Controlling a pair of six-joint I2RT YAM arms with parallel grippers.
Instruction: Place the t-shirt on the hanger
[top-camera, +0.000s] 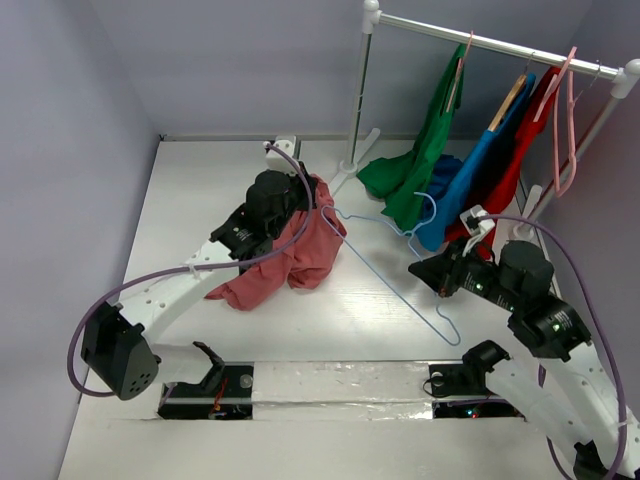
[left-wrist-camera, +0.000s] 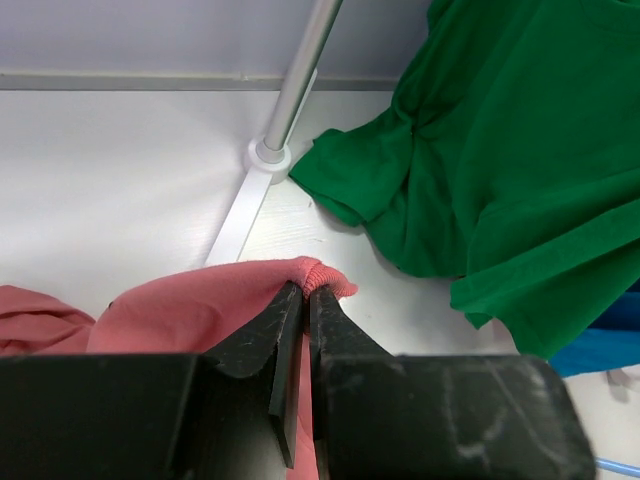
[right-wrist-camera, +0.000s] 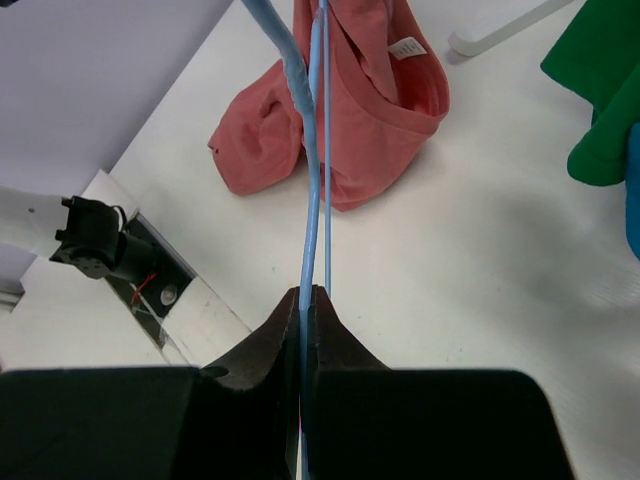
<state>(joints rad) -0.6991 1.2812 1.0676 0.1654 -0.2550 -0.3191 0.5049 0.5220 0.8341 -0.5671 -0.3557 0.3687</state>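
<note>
The salmon-pink t-shirt (top-camera: 290, 258) hangs from my left gripper over the white table at centre left. My left gripper (top-camera: 318, 200) is shut on the t-shirt's ribbed collar (left-wrist-camera: 325, 272) and holds it well above the table; its tips show in the left wrist view (left-wrist-camera: 307, 291). My right gripper (top-camera: 422, 270) is shut on the light-blue wire hanger (top-camera: 380, 272), which slants across the table. In the right wrist view the jaws (right-wrist-camera: 308, 293) pinch the hanger wire (right-wrist-camera: 313, 200). The wire runs up to the t-shirt's open neck (right-wrist-camera: 385, 100). I cannot tell whether the hanger's far end is inside the neck.
A white clothes rack (top-camera: 500, 45) stands at the back right with green (top-camera: 420, 160), blue (top-camera: 480, 175) and red shirts, only the blue one on a wooden hanger, and a pink hanger (top-camera: 566, 120). Its pole (left-wrist-camera: 295, 80) and foot are close behind the left gripper. The green shirt (left-wrist-camera: 500, 170) drapes onto the table.
</note>
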